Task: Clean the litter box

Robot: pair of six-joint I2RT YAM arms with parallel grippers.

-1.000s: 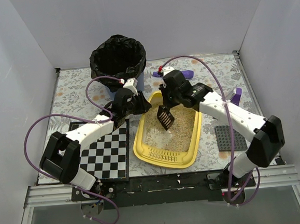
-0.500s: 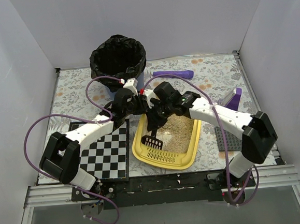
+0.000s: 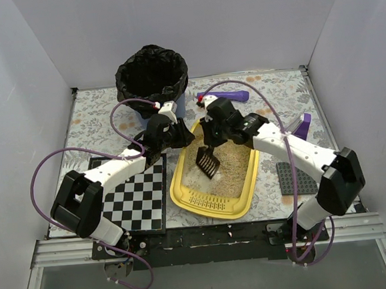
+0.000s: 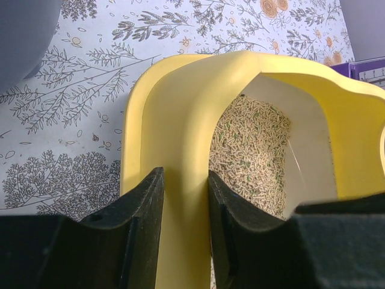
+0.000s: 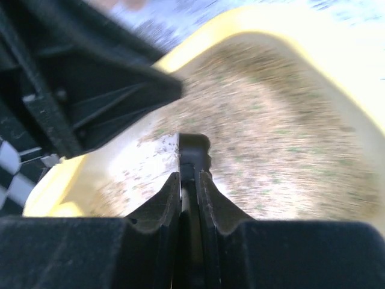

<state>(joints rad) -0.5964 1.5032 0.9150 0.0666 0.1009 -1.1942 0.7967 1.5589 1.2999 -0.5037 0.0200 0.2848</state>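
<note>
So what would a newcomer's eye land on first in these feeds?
The yellow litter box, front centre of the table, with beige litter inside. The right gripper holds a black scoop tilted over the litter, jaws closed on it, while the left gripper pinches the box's far-left wall.

The right claw (image 3: 211, 140) has drawn the black scoop (image 3: 206, 161) back from the near left corner of the litter box (image 3: 181, 197) toward its middle, and the right arm has swung back to the right.
</note>
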